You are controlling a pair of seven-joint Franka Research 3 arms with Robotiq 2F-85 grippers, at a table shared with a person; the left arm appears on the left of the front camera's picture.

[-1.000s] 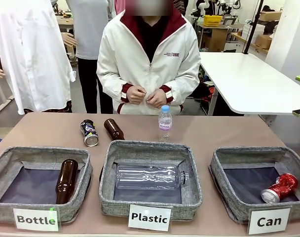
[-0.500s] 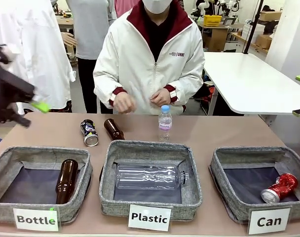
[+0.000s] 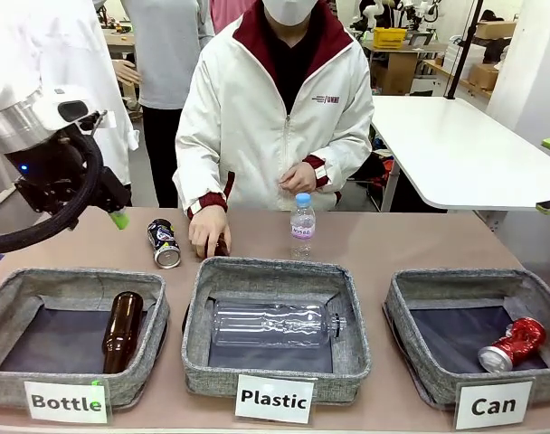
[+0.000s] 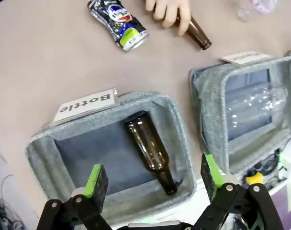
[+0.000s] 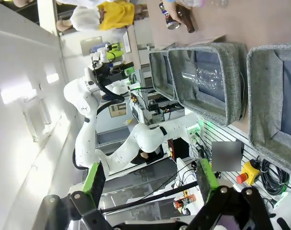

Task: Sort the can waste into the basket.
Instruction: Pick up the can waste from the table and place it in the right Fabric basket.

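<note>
**Front view with both wrist views.** The left gripper (image 4: 151, 173) is shown with its jaws spread wide and nothing held, poised above the "Bottle" basket (image 4: 181, 129). In the front view its arm is seen at 9 o'clock, raised over the table (image 3: 420, 244). The right gripper (image 5: 149, 175) is likewise spread wide and empty. In its own view the baskets are placed at 2 o'clock.

The crushed red can (image 3: 513, 344) is seen lying on its side inside the "Can" basket (image 3: 456, 280), toward the 4 o'clock corner of the dark lining. The dark printed can (image 3: 164, 243) is laid on its side on the bare table. It is found at 11 o'clock from the "Plastic" basket (image 3: 275, 268) and at 1 o'clock from the "Bottle" basket, apart from both.

Just beside it, at its 3 o'clock, a person's hand (image 3: 207, 233) is laid over a brown glass bottle (image 4: 195, 32) lying on the table. A small water bottle (image 3: 302, 226) is stood upright at 12 o'clock of the "Plastic" basket, just beyond its far rim. A second brown bottle (image 3: 121, 330) is contained in the "Bottle" basket and a clear plastic bottle (image 3: 270, 324) in the "Plastic" basket, both on their sides.
</note>
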